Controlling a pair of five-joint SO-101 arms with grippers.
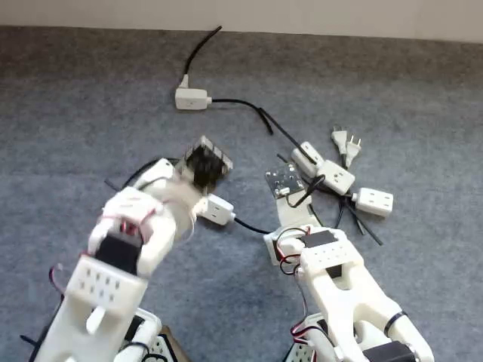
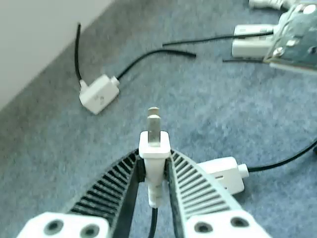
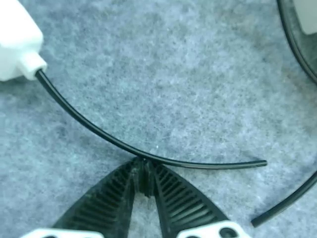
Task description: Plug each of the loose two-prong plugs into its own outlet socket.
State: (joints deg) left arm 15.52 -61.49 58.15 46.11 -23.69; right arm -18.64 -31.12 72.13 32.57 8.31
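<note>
My left gripper [image 2: 154,161] is shut on a white two-prong plug [image 2: 154,141], prongs pointing away from the wrist and its black cord running back between the fingers. In the high view that gripper [image 1: 205,164] hangs over the carpet's middle, just beyond a white outlet socket [image 1: 219,210]. Farther back lies another white socket [image 1: 191,98], which the left wrist view also shows [image 2: 99,93]. My right gripper [image 3: 143,168] is shut, tips against a thin black cable [image 3: 89,126] that runs to a white socket [image 3: 12,47]. Two loose plugs lie at the right.
Three white sockets [image 1: 336,177] cluster at the right among tangled black cables [image 1: 256,113]. The grey carpet [image 1: 90,113] covers the whole table. A pale wall strip [image 1: 302,15] runs along the far edge.
</note>
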